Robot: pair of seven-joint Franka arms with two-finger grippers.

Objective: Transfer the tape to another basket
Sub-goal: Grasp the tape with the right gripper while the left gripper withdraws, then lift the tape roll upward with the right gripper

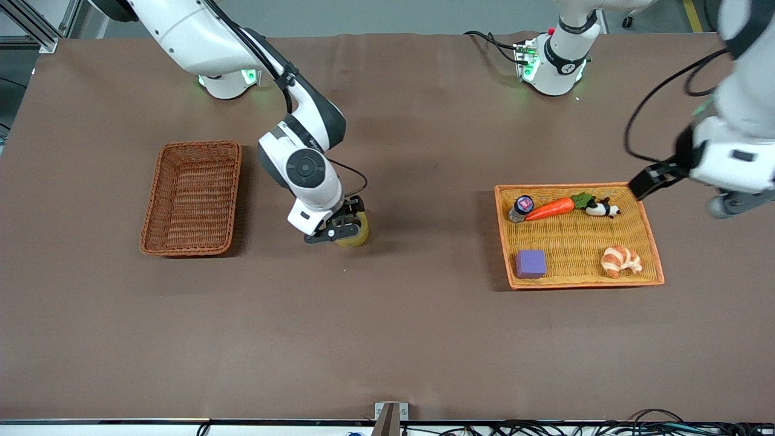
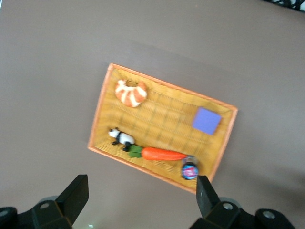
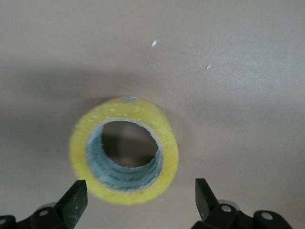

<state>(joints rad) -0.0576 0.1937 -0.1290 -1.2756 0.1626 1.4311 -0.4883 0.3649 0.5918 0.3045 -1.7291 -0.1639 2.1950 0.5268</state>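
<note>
The right gripper (image 1: 346,228) hung low over the middle of the brown desk (image 1: 387,339), its fingers (image 3: 74,202) spread wide to either side of the tape (image 3: 125,156) without touching it. The tape (image 1: 357,231) lay on the desk itself, between the two woven containers and outside both, with its grey core showing through the hole in the right wrist view. The basket (image 1: 192,198) sat toward the right arm's end of the desk, well apart from the tape. The left gripper (image 2: 143,200) was moving through the air by the edge of the orange-yellow tray (image 1: 652,248) at the left arm's end, its fingers (image 2: 76,195) wide apart and holding nothing. In that tray lay a purple cube (image 1: 530,264), a croissant (image 1: 620,261), a carrot (image 1: 552,209), a small panda figure (image 1: 601,209) and a little jar (image 1: 521,208).
</note>
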